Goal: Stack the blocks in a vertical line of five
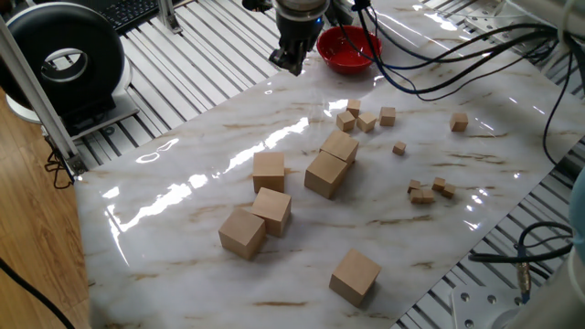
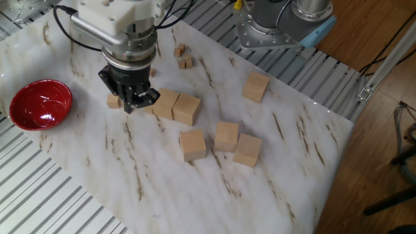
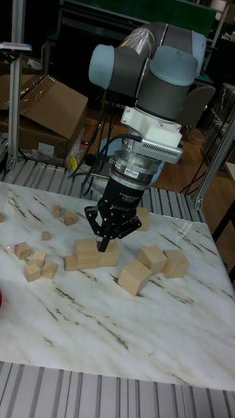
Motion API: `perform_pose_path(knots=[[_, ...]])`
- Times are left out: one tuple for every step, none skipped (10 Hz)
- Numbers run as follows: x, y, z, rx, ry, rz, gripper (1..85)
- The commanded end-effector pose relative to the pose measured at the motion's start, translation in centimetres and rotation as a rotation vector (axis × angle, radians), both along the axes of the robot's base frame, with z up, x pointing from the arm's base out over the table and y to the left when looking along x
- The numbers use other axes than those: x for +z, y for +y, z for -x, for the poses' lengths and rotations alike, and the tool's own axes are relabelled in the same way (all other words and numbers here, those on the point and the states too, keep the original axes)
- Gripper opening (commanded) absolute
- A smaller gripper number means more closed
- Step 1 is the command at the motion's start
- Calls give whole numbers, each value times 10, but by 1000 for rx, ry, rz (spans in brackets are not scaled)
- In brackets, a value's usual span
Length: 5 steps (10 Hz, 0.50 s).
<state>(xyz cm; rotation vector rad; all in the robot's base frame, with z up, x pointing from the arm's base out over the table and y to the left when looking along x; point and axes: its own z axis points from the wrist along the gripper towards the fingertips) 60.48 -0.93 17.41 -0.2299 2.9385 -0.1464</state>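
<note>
Six large tan blocks on the marble table (image 1: 183, 228), none stacked, all resting flat on a face. Two touch side by side near the table's middle, one (image 1: 339, 146) and its neighbour (image 1: 324, 174); same pair in the other fixed view at (image 2: 166, 103) and (image 2: 187, 108), forming a short row. One block (image 1: 269, 171) sits just beside that pair, apart from it. Two more touch at a corner, (image 1: 271, 209) and (image 1: 242, 232). The sixth block (image 1: 355, 276) lies alone, well apart, near the table edge. Being cubes, they have no long axis; faces are turned at differing angles to the table edge. Small wooden cubes lie scattered: a cluster of about four (image 1: 364, 117), a single (image 1: 399, 148), a single (image 1: 459, 121), and a tight group of about four (image 1: 428, 190). One red bowl (image 2: 39, 105) at the table's edge; nothing is seen in it. Gripper (image 3: 106, 241) hangs pointing down above the table beside the touching pair, fingers closed together, holding nothing.
</note>
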Motion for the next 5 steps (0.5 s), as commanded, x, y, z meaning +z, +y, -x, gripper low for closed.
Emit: perform_pose_path(knots=[[3,14,-6,-128,-33,-82,10],[3,19,5,-134,5,-90,10],[4,21,6,-143,8,-89,10],[3,23,3,-123,0,-90,10],[0,26,-4,-101,-9,-99,10]])
